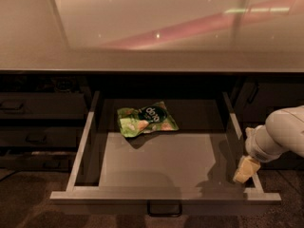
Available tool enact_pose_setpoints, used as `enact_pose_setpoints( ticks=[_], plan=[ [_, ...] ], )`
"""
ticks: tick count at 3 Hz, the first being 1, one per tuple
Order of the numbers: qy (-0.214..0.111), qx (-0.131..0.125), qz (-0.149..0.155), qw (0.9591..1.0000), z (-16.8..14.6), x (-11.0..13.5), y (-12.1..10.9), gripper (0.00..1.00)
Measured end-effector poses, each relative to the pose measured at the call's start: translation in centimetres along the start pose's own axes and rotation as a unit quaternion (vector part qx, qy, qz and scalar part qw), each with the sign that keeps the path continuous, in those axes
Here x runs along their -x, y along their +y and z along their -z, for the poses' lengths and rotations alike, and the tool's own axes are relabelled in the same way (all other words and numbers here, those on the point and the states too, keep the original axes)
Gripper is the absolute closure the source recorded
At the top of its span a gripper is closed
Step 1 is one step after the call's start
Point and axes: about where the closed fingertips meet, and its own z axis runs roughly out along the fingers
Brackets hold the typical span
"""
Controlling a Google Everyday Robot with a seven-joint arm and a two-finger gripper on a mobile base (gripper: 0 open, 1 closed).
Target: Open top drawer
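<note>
The top drawer stands pulled far out beneath the table, with a green snack bag lying near its back (label side up). The gripper sits at the right rail by the front corner; how it is set I cannot tell.

This looks like an office kitchenette or break room. At 12 o'clock a long glossy desk reflects spots of light, with dark built-in drawers beneath. The pulled-out top drawer holds a green snack bag, and smaller drawer fronts stack at 9 o'clock. The robot's hand sits at 4 o'clock, by the drawer's right rail.
</note>
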Motion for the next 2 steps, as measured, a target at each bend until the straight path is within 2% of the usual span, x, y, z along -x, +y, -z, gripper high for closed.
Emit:
enact_pose_setpoints(
  ticks=[1, 2],
  plan=[
    [0.006, -0.022, -0.028, 0.9993, 4.02, 2.61, -3.19, 0.00],
    [0.006, -0.022, -0.028, 0.9993, 4.02, 2.61, -3.19, 0.00]
  ],
)
